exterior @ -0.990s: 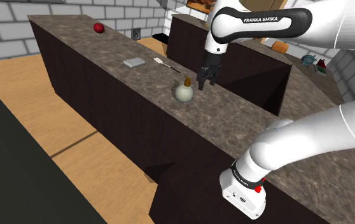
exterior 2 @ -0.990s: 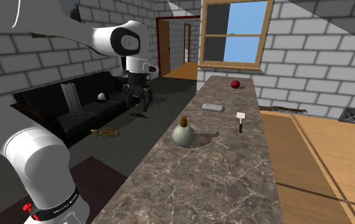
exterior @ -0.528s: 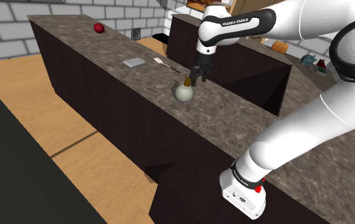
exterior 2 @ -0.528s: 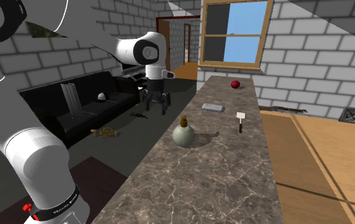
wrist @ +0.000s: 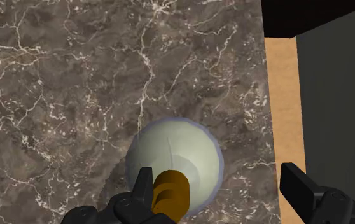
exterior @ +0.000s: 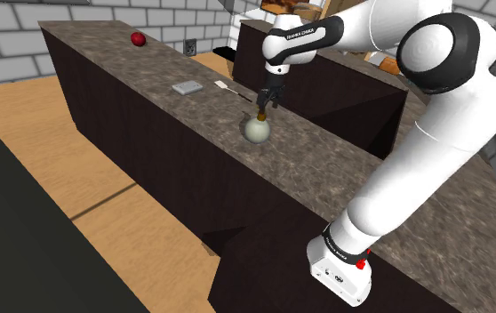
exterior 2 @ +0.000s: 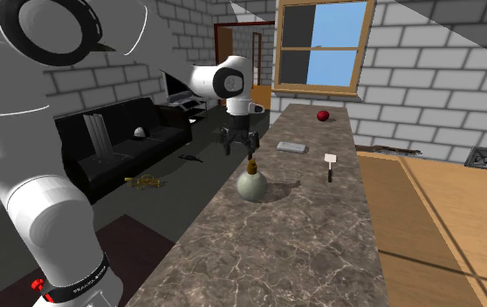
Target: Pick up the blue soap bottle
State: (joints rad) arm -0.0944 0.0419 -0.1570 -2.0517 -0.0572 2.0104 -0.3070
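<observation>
**Gripper poised over the bottle, grasp not yet made**

The gripper (wrist: 221,186) hangs spread wide just above the soap bottle (wrist: 176,156), clasping nothing. In the wrist view the bottle's ochre pump cap (wrist: 170,194) sits against one finger rather than midway between the two. I judge that centring, descent, closing and lifting are all left to do. The bottle stands upright on the counter (exterior: 140,67), near one long edge. Its body is squat, round and smooth, pale greenish-white rather than blue, under a narrow cap. The counter top is dark brown stone veined in white. Further along lie a flat grey pad (exterior: 186,87), a small spatula (exterior: 224,86) and a red round thing (exterior: 137,38).
</observation>
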